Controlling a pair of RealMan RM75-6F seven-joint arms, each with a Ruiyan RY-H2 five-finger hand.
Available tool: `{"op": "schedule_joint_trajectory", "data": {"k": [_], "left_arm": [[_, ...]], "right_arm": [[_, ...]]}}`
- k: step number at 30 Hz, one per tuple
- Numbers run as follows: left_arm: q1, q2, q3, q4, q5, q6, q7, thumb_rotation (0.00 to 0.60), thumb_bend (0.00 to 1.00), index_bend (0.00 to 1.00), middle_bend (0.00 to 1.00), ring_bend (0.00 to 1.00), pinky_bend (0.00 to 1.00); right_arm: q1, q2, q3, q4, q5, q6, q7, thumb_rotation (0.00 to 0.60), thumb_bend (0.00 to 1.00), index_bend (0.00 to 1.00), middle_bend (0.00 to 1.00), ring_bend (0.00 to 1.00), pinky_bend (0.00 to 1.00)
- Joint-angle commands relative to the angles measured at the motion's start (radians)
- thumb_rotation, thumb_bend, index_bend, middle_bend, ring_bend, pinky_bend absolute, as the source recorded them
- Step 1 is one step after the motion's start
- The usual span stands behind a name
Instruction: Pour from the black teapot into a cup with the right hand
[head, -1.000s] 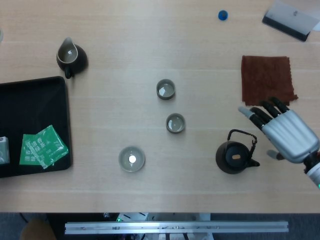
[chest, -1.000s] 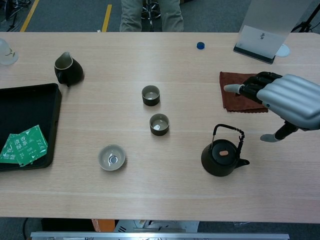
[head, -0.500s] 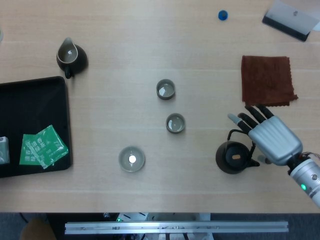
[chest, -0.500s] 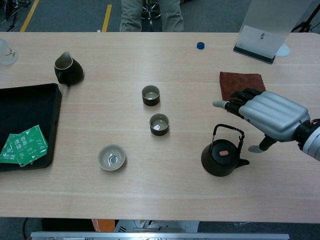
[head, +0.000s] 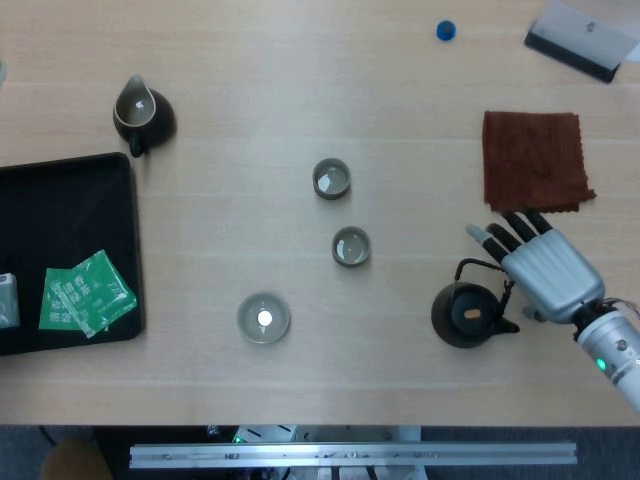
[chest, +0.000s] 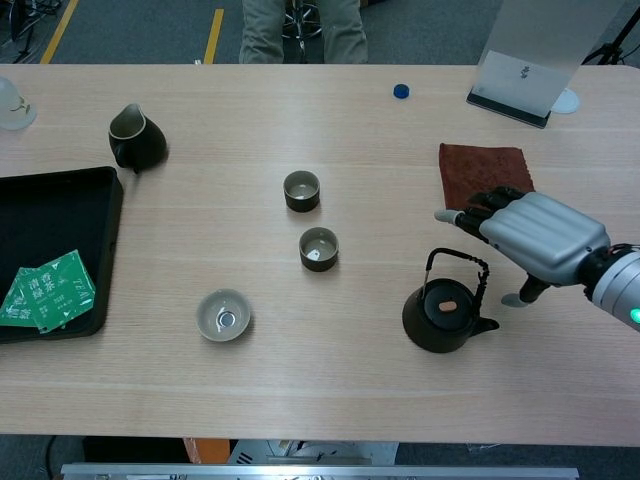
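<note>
The black teapot (head: 464, 314) (chest: 443, 314) stands upright on the table at the front right, its wire handle raised and its spout pointing right. My right hand (head: 545, 268) (chest: 530, 236) hovers just right of and behind the handle, fingers spread, holding nothing. Two small dark cups stand in the middle: the nearer cup (head: 351, 246) (chest: 319, 248) and the farther cup (head: 331, 179) (chest: 301, 189). A pale shallow cup (head: 264, 318) (chest: 223, 314) sits at the front left of them. My left hand is out of both views.
A brown cloth (head: 534, 160) (chest: 484, 177) lies behind my right hand. A dark pitcher (head: 141, 113) (chest: 134, 140) stands at the back left. The black tray (head: 60, 200) (chest: 50, 210) at the left holds a green packet (head: 86, 292). A blue cap (head: 446, 31) and a card stand (chest: 521, 75) are far back.
My right hand has come down and leftward from beside the cloth toward the teapot's handle, then eased slightly back right. The teapot has not moved.
</note>
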Motion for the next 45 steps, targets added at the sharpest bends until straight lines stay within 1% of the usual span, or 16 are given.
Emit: {"op": "schedule_joint_trajectory", "data": {"k": [1,20,30,34,37,39,42,45], "left_arm": [[0.002,0.001,0.0,0.0,-0.001,0.002,-0.001,0.6,0.38,0.13,0.18,0.01,0.04],[0.013,0.01,-0.007,0.009,-0.019,0.013,-0.016,0.6,0.38,0.13,0.18,0.01,0.04],[0.014,0.015,-0.01,0.006,-0.024,0.013,-0.015,0.6,0.38,0.13,0.18,0.01,0.04],[0.017,0.018,-0.011,0.002,-0.024,0.016,-0.013,0.6,0.38,0.13,0.18,0.01,0.04],[0.02,0.021,-0.011,-0.001,-0.026,0.019,-0.011,0.6,0.38,0.13,0.18,0.01,0.04],[0.022,0.024,-0.011,-0.002,-0.027,0.021,-0.011,0.6,0.38,0.13,0.18,0.01,0.04],[0.024,0.026,-0.01,-0.002,-0.028,0.023,-0.01,0.6,0.38,0.13,0.18,0.01,0.04],[0.024,0.025,-0.01,-0.004,-0.023,0.024,-0.009,0.6,0.38,0.13,0.18,0.01,0.04]], "right_arm": [[0.014,-0.027,0.007,0.027,0.016,0.001,-0.006,0.6,0.0,0.02,0.17,0.06,0.09],[0.118,-0.181,0.089,0.167,0.103,0.019,-0.059,0.6,0.0,0.02,0.17,0.06,0.09],[0.205,-0.271,0.163,0.244,0.164,0.018,-0.082,0.6,0.0,0.02,0.17,0.06,0.09],[0.238,-0.304,0.183,0.278,0.187,0.015,-0.089,0.6,0.0,0.02,0.17,0.06,0.09],[0.25,-0.304,0.192,0.265,0.191,0.026,-0.083,0.6,0.0,0.02,0.17,0.06,0.09],[0.248,-0.287,0.196,0.232,0.188,0.039,-0.065,0.6,0.0,0.02,0.18,0.06,0.09],[0.238,-0.24,0.195,0.158,0.171,0.05,-0.014,0.6,0.0,0.03,0.2,0.06,0.09],[0.222,-0.179,0.175,0.08,0.125,0.054,0.043,0.6,0.0,0.06,0.23,0.06,0.09]]}}
